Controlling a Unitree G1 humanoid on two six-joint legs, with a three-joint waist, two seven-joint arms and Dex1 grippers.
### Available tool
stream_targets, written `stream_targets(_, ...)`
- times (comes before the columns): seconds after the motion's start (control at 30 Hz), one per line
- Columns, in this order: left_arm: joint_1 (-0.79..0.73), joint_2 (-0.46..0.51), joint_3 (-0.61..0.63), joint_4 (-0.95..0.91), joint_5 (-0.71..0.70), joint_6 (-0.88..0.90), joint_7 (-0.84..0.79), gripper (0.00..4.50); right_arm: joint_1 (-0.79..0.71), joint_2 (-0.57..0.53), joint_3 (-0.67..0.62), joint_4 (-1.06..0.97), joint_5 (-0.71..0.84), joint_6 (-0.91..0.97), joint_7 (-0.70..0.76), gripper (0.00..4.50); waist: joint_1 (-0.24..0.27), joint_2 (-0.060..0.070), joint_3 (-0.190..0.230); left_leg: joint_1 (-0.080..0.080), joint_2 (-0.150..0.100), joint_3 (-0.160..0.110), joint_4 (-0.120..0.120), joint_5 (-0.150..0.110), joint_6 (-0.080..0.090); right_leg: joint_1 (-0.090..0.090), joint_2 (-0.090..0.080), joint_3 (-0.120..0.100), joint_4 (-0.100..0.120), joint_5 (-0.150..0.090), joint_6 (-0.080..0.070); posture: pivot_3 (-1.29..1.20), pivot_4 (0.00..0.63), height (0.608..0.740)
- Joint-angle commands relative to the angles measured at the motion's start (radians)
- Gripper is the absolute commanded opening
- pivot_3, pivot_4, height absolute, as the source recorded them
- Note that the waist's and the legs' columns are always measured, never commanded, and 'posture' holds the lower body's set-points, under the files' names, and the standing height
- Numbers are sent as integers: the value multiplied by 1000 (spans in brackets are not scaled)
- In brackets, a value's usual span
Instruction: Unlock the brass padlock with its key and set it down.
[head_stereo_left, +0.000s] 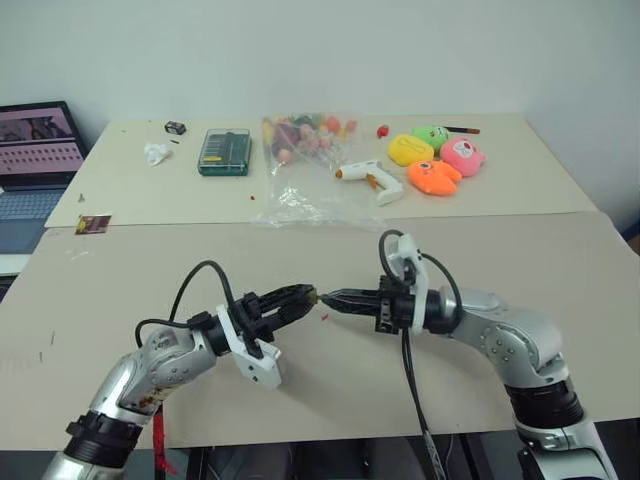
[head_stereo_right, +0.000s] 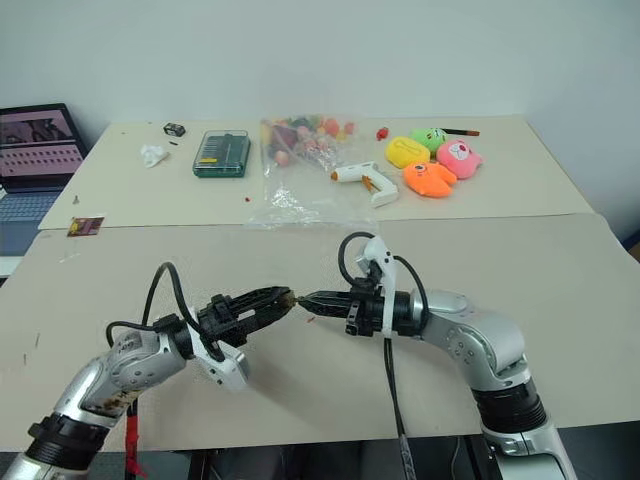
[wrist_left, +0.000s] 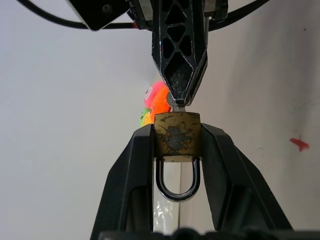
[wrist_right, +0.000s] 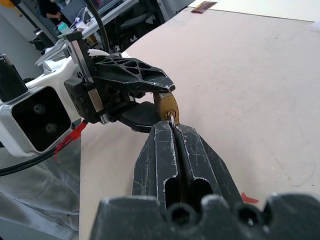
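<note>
- The left gripper (wrist_left: 177, 145) pinched the brass padlock (wrist_left: 177, 139), steadying its keyhole end outward.
- The right gripper (wrist_right: 172, 131), pressed together, nipped the key (wrist_right: 171, 119) for turning.

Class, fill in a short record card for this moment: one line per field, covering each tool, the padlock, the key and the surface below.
left tool: shut on the brass padlock, one finger on each side of its body
brass padlock: held above the table, shackle pointing back toward the left wrist, still closed
right tool: shut on the key
key: its tip sits at the padlock's keyhole face
table: beige, below both tools
red fleck: on the table, beside the tools
</note>
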Motion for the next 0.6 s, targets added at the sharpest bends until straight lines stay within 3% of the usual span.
stream_targets(0.03,-41,-3,40,-21,100,-75,114,841,-12,22,-13,-26,111,87,4,27,2,0,0,0,0,0,0,0,0,0,0,0,0,0,0,0,150,740)
stream_targets(0.17,-35,-18,49,-63,227,-129,209,841,-38,98,-159,110,396,314,-149,27,0,0,0,0,0,0,0,0,0,0,0,0,0,0,-1,0,150,740)
stream_targets(0.3,-29,-29,54,-70,289,-127,270,841,-46,108,-192,138,463,383,-213,27,2,0,0,0,1,0,0,0,1,0,0,0,0,1,-1,0,150,740)
stream_targets(0.37,-29,-30,48,-59,280,-116,271,841,-52,120,-200,136,456,368,-242,27,4,0,0,0,1,0,0,0,1,-1,0,0,0,1,-1,0,150,740)
stream_targets(0.53,-7,-18,-29,-46,-55,26,68,841,-47,14,-51,-14,164,127,-130,27,0,0,0,-1,0,1,0,0,1,-2,0,0,2,1,-1,0,150,740)
stream_targets(0.6,-20,-29,-27,-86,-103,75,29,841,-35,-31,3,-52,77,51,-84,27,-4,0,0,0,0,1,1,0,1,-2,0,-1,2,1,-1,0,150,740)
